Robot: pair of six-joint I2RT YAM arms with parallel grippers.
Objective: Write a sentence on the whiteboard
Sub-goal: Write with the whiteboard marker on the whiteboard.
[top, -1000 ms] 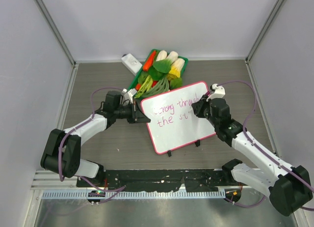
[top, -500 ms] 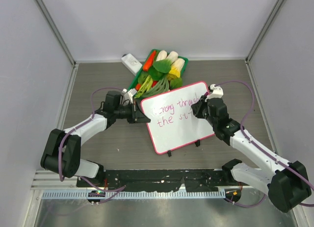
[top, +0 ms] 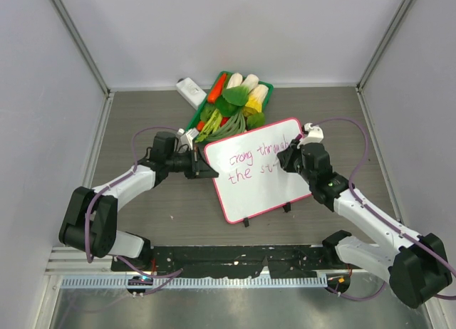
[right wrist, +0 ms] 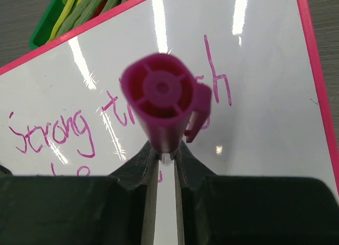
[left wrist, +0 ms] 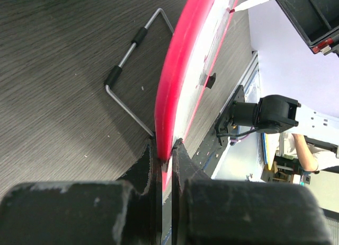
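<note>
1. The whiteboard [top: 260,169] stands mid-desk. It is propped at a tilt on a wire stand [left wrist: 132,70] and turned so that one rounded corner points to 7 o'clock.
2. The sentence [top: 246,165] runs across it in thin magenta letters on two lines. I read "strong through" on the upper line and "the st" on the lower.
3. My left fingers [top: 205,168] are closed hard on the board's 9 o'clock edge. In the left wrist view the pink-red rim is pinched between them.
4. My right fingers [top: 287,157] are clamped on a magenta marker [right wrist: 164,104] over the board's 2 o'clock area, beside the end of the upper line. From the left wrist view, the marker's tip appears to meet the board face.
5. A green basket [top: 265,85] heaped with vegetables lies just past the board's 11 o'clock corner.
6. A small white block [top: 191,91] sits at the basket's 9 o'clock, near the back wall.
7. All of this rests on a dark wood-grain desk [top: 142,115].
</note>
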